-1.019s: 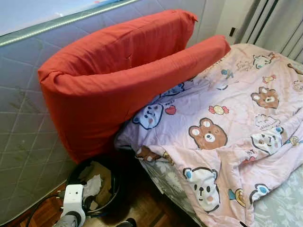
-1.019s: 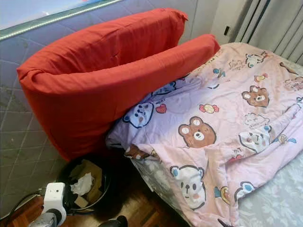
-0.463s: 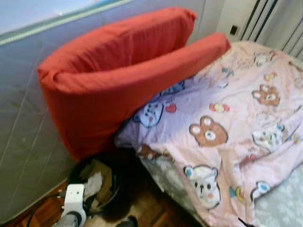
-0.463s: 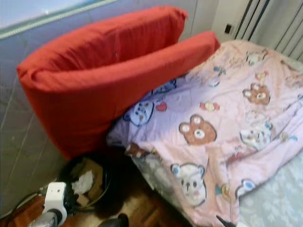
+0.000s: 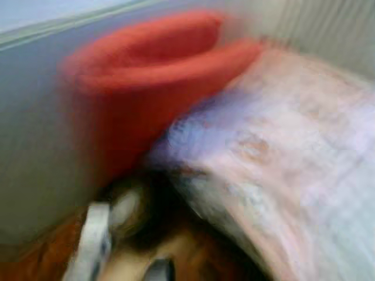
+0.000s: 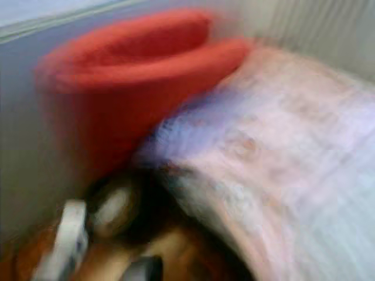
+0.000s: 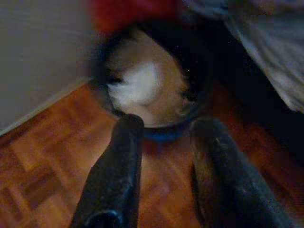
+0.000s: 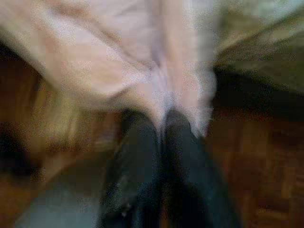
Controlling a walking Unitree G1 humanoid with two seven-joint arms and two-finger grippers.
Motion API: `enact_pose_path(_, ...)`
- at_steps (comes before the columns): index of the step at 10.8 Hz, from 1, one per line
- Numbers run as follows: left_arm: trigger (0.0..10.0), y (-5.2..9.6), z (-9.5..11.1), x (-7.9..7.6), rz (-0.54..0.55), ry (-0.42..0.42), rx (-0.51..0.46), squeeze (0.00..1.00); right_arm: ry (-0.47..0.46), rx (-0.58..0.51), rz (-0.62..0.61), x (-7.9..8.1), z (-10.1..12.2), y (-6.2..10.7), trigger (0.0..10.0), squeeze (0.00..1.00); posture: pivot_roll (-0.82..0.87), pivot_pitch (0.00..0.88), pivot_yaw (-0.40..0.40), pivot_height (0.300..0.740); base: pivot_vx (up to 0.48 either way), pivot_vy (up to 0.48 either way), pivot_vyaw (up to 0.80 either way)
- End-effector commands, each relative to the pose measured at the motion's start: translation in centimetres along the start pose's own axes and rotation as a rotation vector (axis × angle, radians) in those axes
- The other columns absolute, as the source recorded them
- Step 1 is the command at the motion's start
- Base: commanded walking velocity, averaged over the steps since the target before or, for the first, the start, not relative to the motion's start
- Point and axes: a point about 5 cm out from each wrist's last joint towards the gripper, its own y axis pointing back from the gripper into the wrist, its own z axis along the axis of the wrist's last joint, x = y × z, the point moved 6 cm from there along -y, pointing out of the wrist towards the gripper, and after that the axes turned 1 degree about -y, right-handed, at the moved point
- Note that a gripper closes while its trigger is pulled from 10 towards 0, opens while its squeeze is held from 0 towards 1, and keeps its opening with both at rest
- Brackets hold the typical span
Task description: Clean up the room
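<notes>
left claw (image 7: 164,126), spread wide, hovers just above the dark bin (image 7: 190,102) of scraps.

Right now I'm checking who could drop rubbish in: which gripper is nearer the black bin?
Left. The left gripper points at the black bin on the wooden floor, fingers apart. The right gripper is by the pink blanket's hanging edge, fingers together.

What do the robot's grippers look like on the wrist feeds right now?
The left gripper has two long, rounded black fingers with a scuffed matte surface. The right gripper has the same black fingers, blurred. In the head view, the left arm shows a pale, whitish wrist block; blur hides any markings.
</notes>
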Motion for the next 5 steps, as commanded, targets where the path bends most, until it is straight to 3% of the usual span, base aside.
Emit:
enact_pose_path(1, 10.0, 1.9, -5.3, 0.5, 0.019, 0.016, 0.169, 0.00, -0.023, -0.070, -0.004, 0.5, 2.2, -0.4, 10.0, 0.00, 0.16, 0.138, 0.002, 0.740, 0.000, 0.000, 0.00)
enact_pose_path(2, 10.0, 2.0, -5.4, 0.5, 0.019, 0.015, 0.171, 0.00, -0.025, -0.075, -0.048, -0.5, 2.4, -0.4, 10.0, 0.00, 0.16, 0.140, 0.003, 0.740, 0.000, 0.000, 0.00)
enact_pose_path(4, 10.0, 2.1, -5.6, 0.6, 0.018, 0.012, 0.179, 0.00, -0.033, -0.114, -0.262, -5.3, 4.0, 0.0, 10.0, 0.00, 0.16, 0.144, 0.009, 0.740, 0.000, 0.000, 0.00)
enact_pose_path(5, 10.0, 2.1, -5.8, 0.7, 0.020, 0.011, 0.184, 0.00, -0.048, -0.134, -0.287, -5.9, 4.6, 0.1, 10.0, 0.00, 0.16, 0.145, 0.009, 0.740, 0.000, 0.000, 0.00)
